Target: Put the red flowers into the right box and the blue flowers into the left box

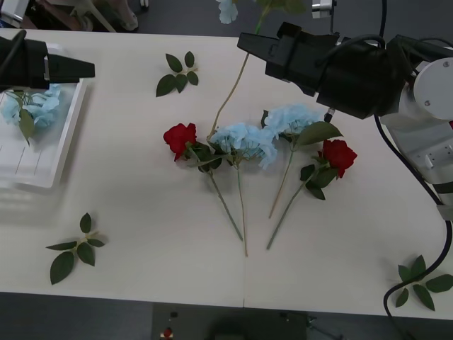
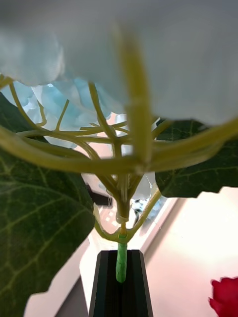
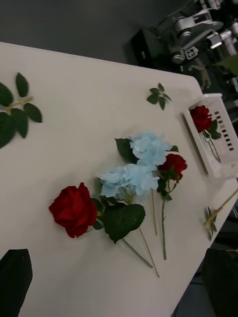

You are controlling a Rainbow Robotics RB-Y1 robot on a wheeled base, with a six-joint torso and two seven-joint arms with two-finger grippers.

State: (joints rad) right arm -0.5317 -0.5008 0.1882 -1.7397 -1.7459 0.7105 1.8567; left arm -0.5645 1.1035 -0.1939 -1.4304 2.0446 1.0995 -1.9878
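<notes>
My right gripper hangs above the table's far middle, shut on the thin stem of a blue flower just under its head; the stem hangs down, its end above the table. Two more blue flowers lie mid-table between two red flowers. The left box holds a blue flower, and my left gripper hovers open above it. The right box holds one red flower.
Loose green leaf sprigs lie at the far middle, the near left and the near right corner. My right arm's black cable runs down the table's right side.
</notes>
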